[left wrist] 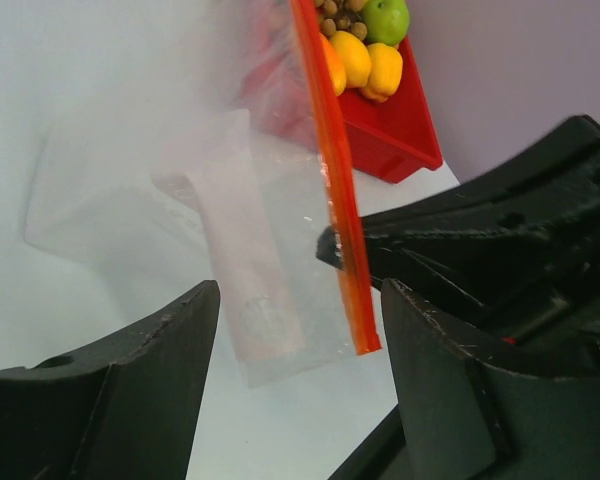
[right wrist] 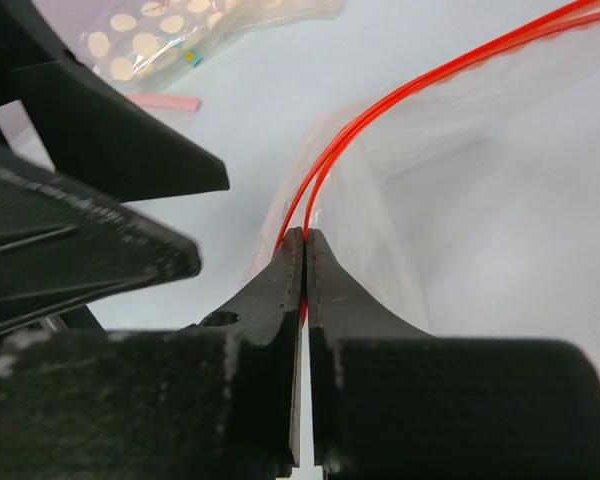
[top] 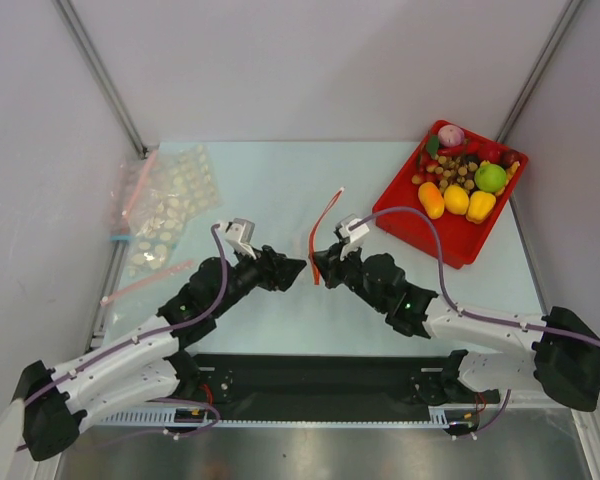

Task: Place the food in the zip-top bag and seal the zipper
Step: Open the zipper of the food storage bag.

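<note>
The zip-top bag (left wrist: 230, 200) is clear and hangs over the table centre, held up by its red-orange zipper (top: 324, 222). My right gripper (top: 316, 266) is shut on the zipper's near end (right wrist: 302, 235); the strip's two lips part just beyond the jaws. My left gripper (top: 300, 268) is open, facing the right one closely. In the left wrist view the bag's lower corner and zipper (left wrist: 342, 200) lie just ahead of its spread fingers (left wrist: 130, 380), untouched. The food (top: 458, 185), orange, yellow, green, purple, red and brown nut clusters, lies in the red tray (top: 420, 228).
The red tray stands at the back right, near the right wall. Several clear bags printed with white dots (top: 170, 205), with pink and blue strips, lie at the back left. A loose pink strip (top: 145, 283) lies by the left arm.
</note>
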`<action>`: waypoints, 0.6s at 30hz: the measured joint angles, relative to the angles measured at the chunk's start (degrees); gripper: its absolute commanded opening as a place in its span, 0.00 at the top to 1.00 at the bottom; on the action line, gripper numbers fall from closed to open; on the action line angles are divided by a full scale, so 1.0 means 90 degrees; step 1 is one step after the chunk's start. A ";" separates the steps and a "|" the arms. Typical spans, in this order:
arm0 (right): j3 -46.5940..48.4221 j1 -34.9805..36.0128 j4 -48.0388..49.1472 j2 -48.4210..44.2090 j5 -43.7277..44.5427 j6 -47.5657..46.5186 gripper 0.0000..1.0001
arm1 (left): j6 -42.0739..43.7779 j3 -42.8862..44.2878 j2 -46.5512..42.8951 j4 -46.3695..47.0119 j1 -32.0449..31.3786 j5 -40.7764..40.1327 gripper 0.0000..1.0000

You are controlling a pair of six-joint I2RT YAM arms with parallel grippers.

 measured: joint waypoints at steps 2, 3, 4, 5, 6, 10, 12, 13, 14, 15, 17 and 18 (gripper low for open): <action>-0.0027 -0.0146 -0.0005 -0.0010 -0.0180 0.0153 1.00 | 0.0100 0.0095 0.0049 -0.0002 -0.0112 -0.0002 0.29; -0.0044 -0.0185 -0.0005 -0.0012 -0.0262 0.0209 1.00 | 0.0143 0.0148 0.0087 -0.0002 -0.0155 0.0000 0.29; -0.0056 -0.0202 -0.0010 -0.0012 -0.0333 0.0274 1.00 | 0.0177 0.0202 0.0148 -0.0007 -0.0189 -0.0002 0.29; -0.0066 -0.0214 -0.0019 -0.0012 -0.0398 0.0323 1.00 | 0.0209 0.0262 0.0219 -0.0022 -0.0211 -0.0002 0.28; -0.0070 -0.0216 -0.0019 -0.0012 -0.0437 0.0350 1.00 | 0.0236 0.0316 0.0301 -0.0029 -0.0231 -0.0002 0.27; -0.0107 -0.0279 -0.0034 -0.0051 -0.0583 0.0522 1.00 | 0.0308 0.0440 0.0568 -0.0090 -0.0260 0.0024 0.16; -0.0180 -0.0403 -0.0024 -0.0129 -0.0692 0.0656 1.00 | 0.0357 0.0444 0.0612 -0.0102 -0.0272 0.0027 0.12; -0.0231 -0.0525 -0.0024 -0.0182 -0.0787 0.0753 1.00 | 0.0369 0.0444 0.0610 -0.0104 -0.0282 0.0032 0.11; -0.0287 -0.0663 -0.0019 -0.0236 -0.0872 0.0872 1.00 | 0.0427 0.0444 0.0600 -0.0085 -0.0301 0.0027 0.11; -0.0340 -0.0811 -0.0010 -0.0284 -0.0964 0.1003 1.00 | 0.0495 0.0444 0.0583 -0.0075 -0.0323 0.0027 0.11; -0.0410 -0.1076 -0.0005 -0.0355 -0.1110 0.1239 1.00 | 0.0661 0.0444 0.0532 -0.0058 -0.0374 0.0029 0.11; -0.0435 -0.1200 -0.0012 -0.0381 -0.1156 0.1401 1.00 | 0.0780 0.0444 0.0508 -0.0027 -0.0401 0.0027 0.11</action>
